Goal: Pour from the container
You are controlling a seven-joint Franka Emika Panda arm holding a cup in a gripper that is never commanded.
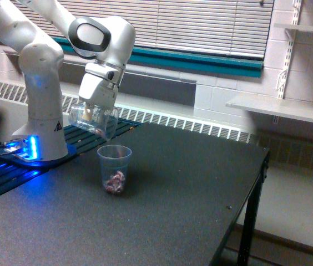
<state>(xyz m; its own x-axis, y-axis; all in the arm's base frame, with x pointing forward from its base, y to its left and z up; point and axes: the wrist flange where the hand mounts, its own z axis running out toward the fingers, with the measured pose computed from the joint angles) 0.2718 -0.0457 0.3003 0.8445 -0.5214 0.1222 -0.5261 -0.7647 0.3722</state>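
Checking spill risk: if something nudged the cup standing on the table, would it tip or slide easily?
Probably yes. The cup looks like thin clear plastic, so likely light. It narrows toward its base, which suggests tipping. Only a small pile of pieces sits at its bottom, adding little weight, so it may also slide on the table.
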